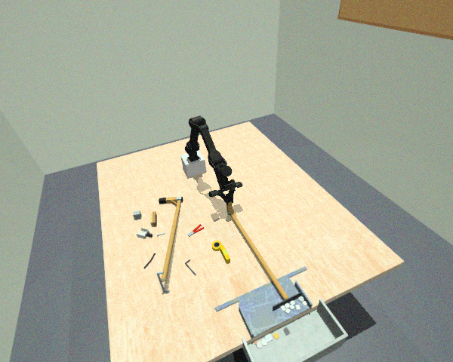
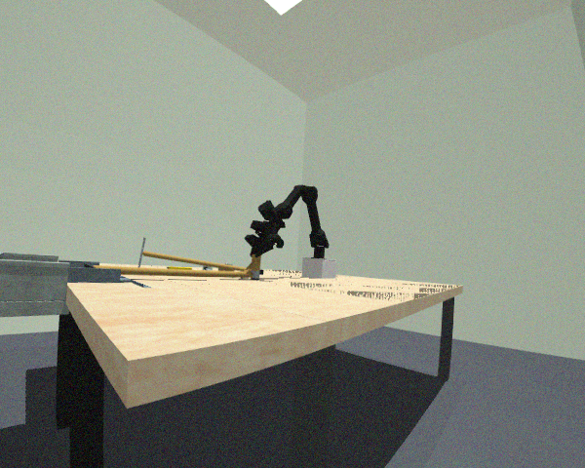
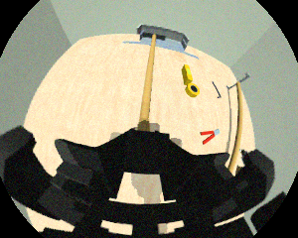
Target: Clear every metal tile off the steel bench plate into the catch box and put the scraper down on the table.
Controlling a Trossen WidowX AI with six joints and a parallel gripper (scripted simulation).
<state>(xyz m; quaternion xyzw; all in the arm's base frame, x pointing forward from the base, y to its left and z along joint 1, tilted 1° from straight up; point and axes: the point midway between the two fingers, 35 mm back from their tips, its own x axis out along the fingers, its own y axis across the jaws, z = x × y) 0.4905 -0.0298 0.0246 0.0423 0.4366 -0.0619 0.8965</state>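
Note:
My gripper point(image 1: 229, 203) point(image 2: 254, 254) is shut on the upright grip at the near end of the long scraper point(image 1: 256, 251) point(image 3: 148, 84), low over the table. The scraper's wooden shaft reaches out to the steel bench plate point(image 1: 254, 311). Its dark blade point(image 1: 277, 305) stands on the plate's right part in the top view. Several pale tiles point(image 1: 293, 305) lie bunched just beyond the blade, between it and the catch box. The catch box point(image 1: 304, 335) point(image 2: 22, 287) at the plate's far end holds several pale tiles, an orange one point(image 1: 275, 335) and a dark one point(image 1: 286, 331). In the wrist view the fingertips are hidden.
A second long wooden tool point(image 1: 172, 237) point(image 3: 239, 116) with a metal end lies to the left in the top view. Between it and the scraper are red-handled pliers point(image 1: 195, 231) point(image 3: 208, 133), a yellow tool point(image 1: 223, 253) point(image 3: 188, 76) and a hex key point(image 1: 190, 267). Small blocks point(image 1: 137, 215) lie farther left.

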